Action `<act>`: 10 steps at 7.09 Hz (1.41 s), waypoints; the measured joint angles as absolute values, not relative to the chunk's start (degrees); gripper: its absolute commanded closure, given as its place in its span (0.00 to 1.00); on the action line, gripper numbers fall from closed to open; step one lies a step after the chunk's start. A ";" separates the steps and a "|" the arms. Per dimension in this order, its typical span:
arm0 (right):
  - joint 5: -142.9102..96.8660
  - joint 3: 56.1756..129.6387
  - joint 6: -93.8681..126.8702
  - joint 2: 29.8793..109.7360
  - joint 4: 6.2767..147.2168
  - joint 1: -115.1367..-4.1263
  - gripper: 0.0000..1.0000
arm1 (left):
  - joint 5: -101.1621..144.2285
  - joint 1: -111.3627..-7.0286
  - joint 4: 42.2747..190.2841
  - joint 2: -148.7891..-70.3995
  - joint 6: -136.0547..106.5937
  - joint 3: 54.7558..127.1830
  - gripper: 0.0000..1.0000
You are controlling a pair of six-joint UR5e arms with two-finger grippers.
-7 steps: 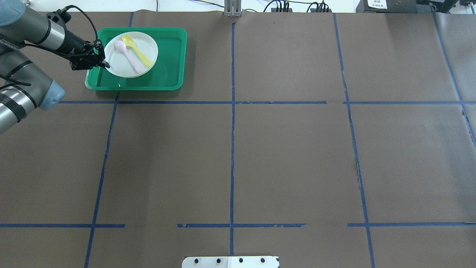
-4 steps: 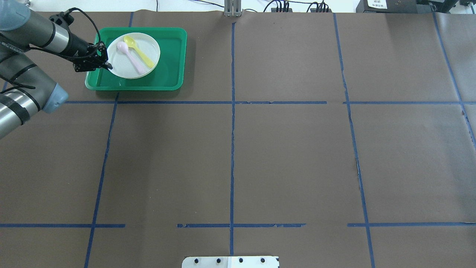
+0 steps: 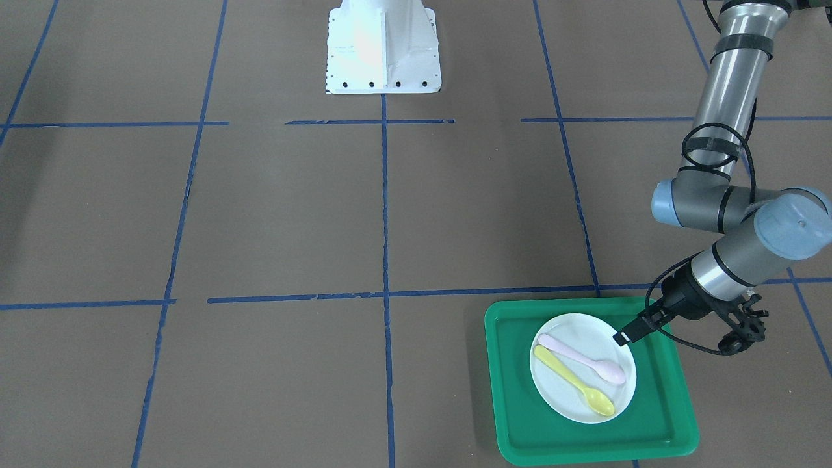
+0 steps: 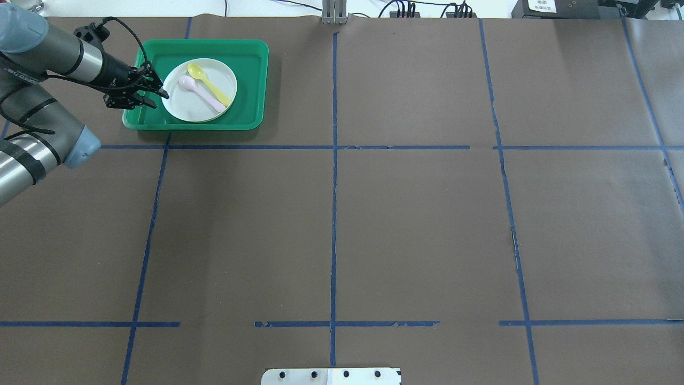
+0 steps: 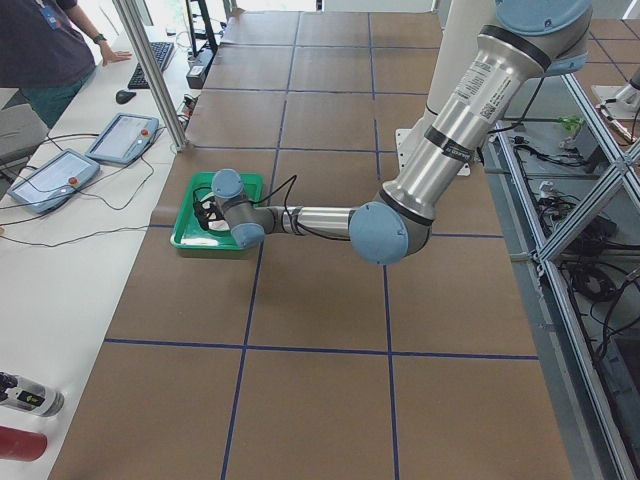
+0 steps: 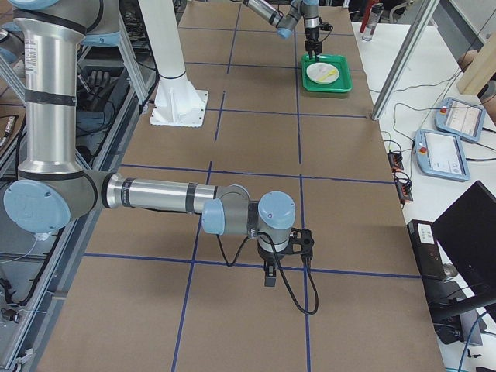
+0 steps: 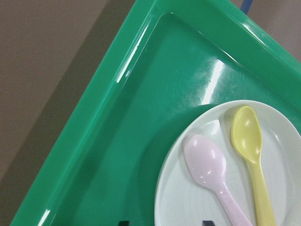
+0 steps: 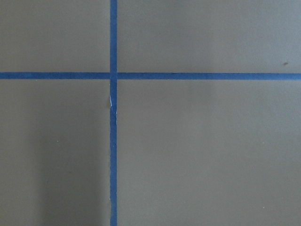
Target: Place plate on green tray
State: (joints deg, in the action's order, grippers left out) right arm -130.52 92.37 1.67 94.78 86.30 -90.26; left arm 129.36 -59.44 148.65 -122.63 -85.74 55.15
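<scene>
The white plate (image 4: 199, 106) lies flat inside the green tray (image 4: 248, 80) at the table's far left, with a pink spoon (image 4: 201, 92) and a yellow spoon (image 4: 211, 85) on it. My left gripper (image 4: 160, 96) is at the plate's left rim with its jaws spread, open. The left wrist view shows two dark fingertips (image 7: 123, 222) apart at the bottom edge, with the plate's rim (image 7: 197, 207) between them and the tray (image 7: 141, 117) below. From the front, a fingertip (image 3: 621, 337) is at the plate's (image 3: 585, 335) edge. My right gripper (image 6: 267, 277) hovers over bare table; I cannot tell its state.
The tray (image 3: 513, 390) sits near the table's far edge, close to the left arm's forearm (image 4: 64, 59). Brown paper with blue tape lines (image 4: 334, 214) covers the table. An operator (image 5: 50, 50) stands at a side desk with tablets (image 5: 122, 137).
The plate has moved right and down and lies in the tray. My left gripper followed it, and its jaws, shut on the rim before, now stand spread.
</scene>
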 measured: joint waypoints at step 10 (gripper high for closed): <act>-130.52 92.37 1.67 94.75 86.31 -90.26 0.00 | 129.11 -72.50 95.54 -105.30 -24.12 99.51 0.00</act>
